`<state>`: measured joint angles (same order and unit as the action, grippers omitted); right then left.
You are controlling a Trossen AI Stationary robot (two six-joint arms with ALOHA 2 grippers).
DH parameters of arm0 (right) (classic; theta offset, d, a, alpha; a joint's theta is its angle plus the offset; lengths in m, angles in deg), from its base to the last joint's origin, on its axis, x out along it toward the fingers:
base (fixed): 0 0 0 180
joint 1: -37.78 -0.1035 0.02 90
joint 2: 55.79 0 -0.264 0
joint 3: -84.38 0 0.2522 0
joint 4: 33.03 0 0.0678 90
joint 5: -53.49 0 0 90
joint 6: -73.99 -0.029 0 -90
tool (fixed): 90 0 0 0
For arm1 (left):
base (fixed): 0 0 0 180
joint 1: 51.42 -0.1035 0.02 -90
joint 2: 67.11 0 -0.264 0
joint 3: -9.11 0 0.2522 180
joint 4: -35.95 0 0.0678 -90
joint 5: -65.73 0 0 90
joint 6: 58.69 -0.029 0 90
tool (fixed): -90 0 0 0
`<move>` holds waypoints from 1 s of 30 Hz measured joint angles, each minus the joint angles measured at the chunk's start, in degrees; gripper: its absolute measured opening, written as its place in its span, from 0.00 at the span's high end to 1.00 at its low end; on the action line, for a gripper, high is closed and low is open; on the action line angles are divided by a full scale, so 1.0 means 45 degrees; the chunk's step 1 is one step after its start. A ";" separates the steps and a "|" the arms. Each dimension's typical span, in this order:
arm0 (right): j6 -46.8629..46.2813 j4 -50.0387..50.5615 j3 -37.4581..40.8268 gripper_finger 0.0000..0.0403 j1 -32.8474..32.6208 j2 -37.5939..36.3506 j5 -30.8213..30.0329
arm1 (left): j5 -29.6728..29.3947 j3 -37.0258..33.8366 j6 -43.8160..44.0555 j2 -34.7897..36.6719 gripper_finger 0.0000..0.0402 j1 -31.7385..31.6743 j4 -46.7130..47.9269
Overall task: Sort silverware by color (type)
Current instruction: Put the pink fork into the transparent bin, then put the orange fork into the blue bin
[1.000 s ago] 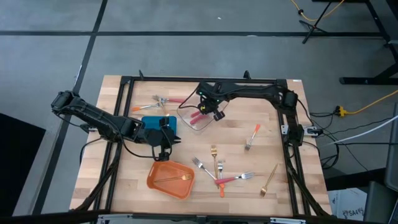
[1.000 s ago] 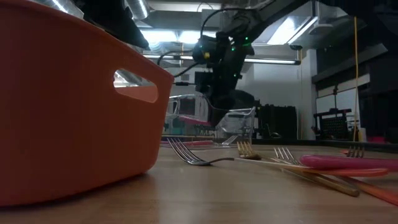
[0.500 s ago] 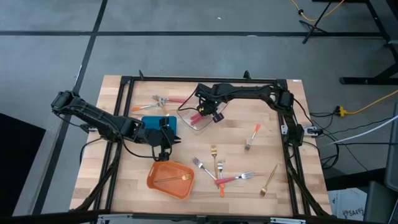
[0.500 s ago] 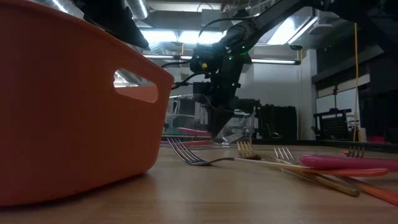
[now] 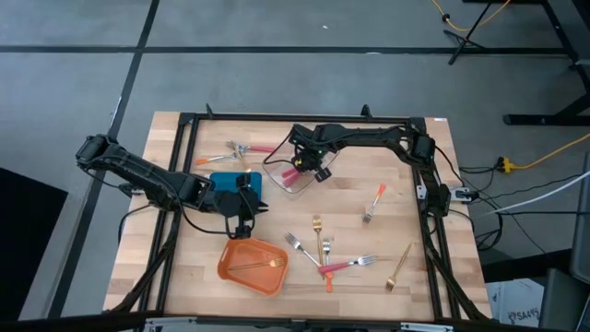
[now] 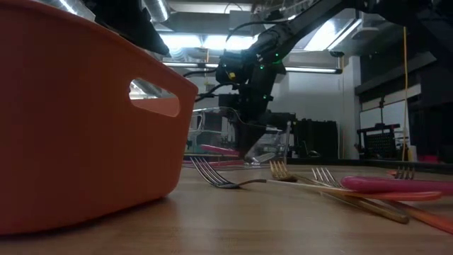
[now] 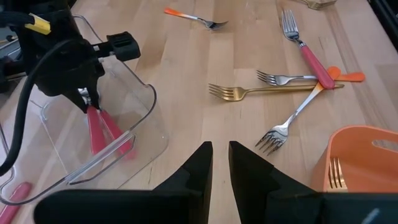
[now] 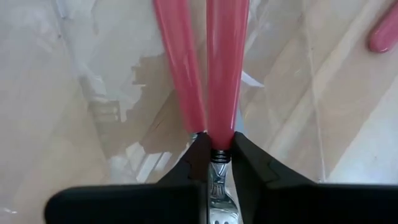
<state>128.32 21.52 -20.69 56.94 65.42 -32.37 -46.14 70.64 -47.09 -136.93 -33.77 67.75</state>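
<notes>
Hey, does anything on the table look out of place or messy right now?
Yes. Near the orange bin, several forks lie crossed in a loose heap, unsorted. Two more lie apart: an orange-handled fork and a gold fork.

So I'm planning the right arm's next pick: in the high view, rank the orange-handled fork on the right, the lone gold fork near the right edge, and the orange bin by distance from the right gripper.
1. Orange-handled fork, right of the right gripper.
2. Orange bin, front left.
3. Gold fork, front right edge; only slightly farther than the bin.
</notes>
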 joint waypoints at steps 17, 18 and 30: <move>-0.0005 -0.0120 0.0000 0.76 0.0000 0.0000 -0.0005 | 0.0000 0.0000 0.0003 0.0000 0.88 0.0005 -0.0004; -0.0005 -0.0120 0.0000 0.75 0.0000 0.0000 -0.0005 | 0.0000 0.0000 0.0003 0.0000 0.88 0.0000 0.0001; -0.0010 -0.0145 0.0000 0.70 0.0000 0.0000 -0.0005 | 0.0000 0.0000 0.0023 0.0000 0.88 0.0000 0.0001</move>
<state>128.27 20.87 -20.69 56.94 65.42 -32.39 -46.14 70.64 -46.99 -136.93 -33.77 67.76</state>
